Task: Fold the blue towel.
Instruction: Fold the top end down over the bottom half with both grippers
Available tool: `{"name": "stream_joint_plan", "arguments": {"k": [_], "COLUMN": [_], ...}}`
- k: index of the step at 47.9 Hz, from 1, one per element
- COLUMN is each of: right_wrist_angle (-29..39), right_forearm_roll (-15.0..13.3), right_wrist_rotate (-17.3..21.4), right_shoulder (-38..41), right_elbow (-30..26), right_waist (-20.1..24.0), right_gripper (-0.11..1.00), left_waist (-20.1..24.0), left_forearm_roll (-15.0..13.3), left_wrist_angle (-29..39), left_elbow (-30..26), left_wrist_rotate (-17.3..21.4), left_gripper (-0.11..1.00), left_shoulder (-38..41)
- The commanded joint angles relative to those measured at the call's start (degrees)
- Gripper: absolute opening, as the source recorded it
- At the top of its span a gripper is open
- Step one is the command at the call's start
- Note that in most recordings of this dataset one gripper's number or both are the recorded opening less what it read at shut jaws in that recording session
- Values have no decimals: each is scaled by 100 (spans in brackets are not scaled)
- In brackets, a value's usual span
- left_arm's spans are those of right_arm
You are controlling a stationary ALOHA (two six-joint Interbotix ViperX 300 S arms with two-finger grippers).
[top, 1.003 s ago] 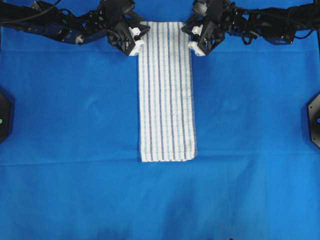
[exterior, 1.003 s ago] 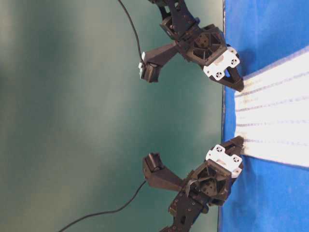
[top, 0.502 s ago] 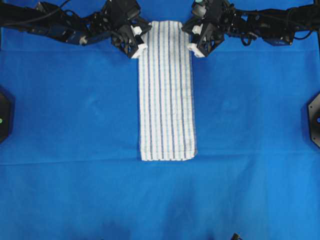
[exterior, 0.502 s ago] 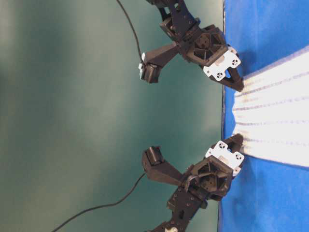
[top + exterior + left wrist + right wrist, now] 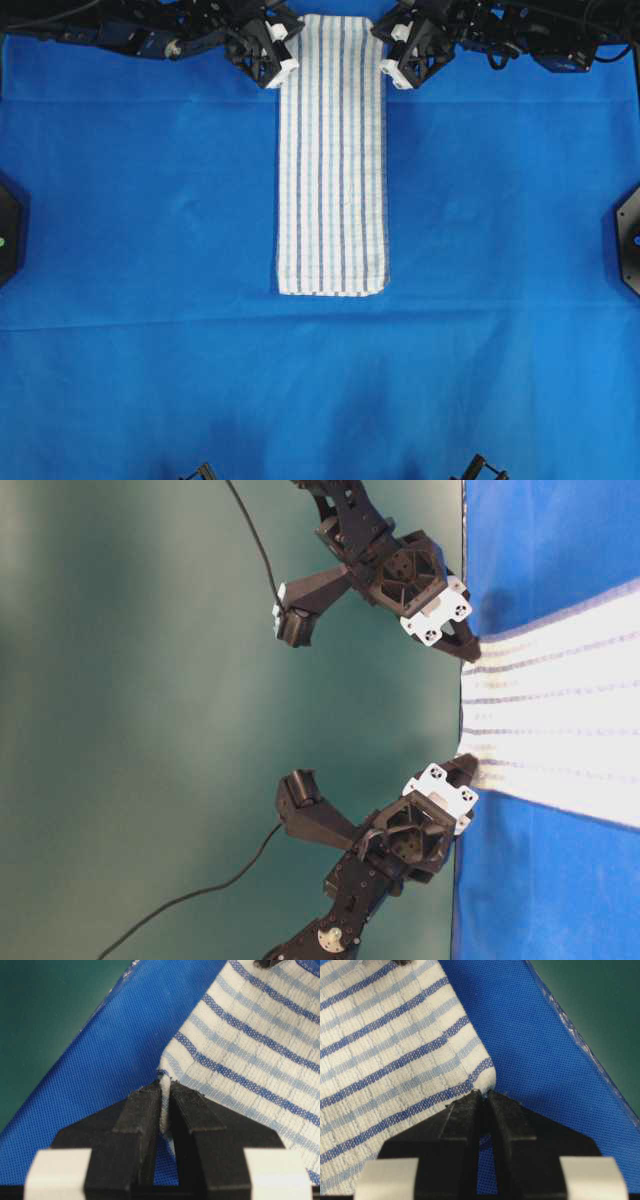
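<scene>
At the far left corner of the blue-striped towel (image 5: 332, 150), the left gripper (image 5: 281, 55) is closed and pinches the cloth between its jaws (the wrist view shows the white edge squeezed there). The towel lies as a long narrow strip in the middle of the blue sheet (image 5: 140, 250), reaching its far edge. At the far right corner, the right gripper (image 5: 390, 55) is closed on the towel too.
</scene>
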Motion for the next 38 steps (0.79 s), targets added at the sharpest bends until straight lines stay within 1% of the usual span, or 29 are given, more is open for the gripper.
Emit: {"name": "stream_joint_plan", "arguments": {"k": [1,8,17,27,33,38], "right_wrist_angle": [-18,-26,-18,-18,-9,9], "right_forearm_roll": [9,18,26,79,123,141], "right_wrist_rotate": [26,53,53,62,62,62], "right_shoulder": [-255,-501,-940,-1327,-1521,-1696], "right_elbow": [-79,35,308,703,976,1230], "right_waist": [-26,26,264,773,1107,1468], "right_gripper": [7,7,7,7,7,7], "left_waist": [18,-79,-396,-809,-1099,-1345], "left_forearm_roll": [-9,-9,-9,0,0,-9], "left_wrist_angle": [-9,-9,-9,-9,-9,-18], "left_elbow": [-44,53,281,747,1169,1521], "left_wrist_rotate": [9,53,141,149,158,141], "left_gripper": [4,4,4,4,4,4], "left_shoulder": [-281,-492,-870,-1274,-1608,-1846]}}
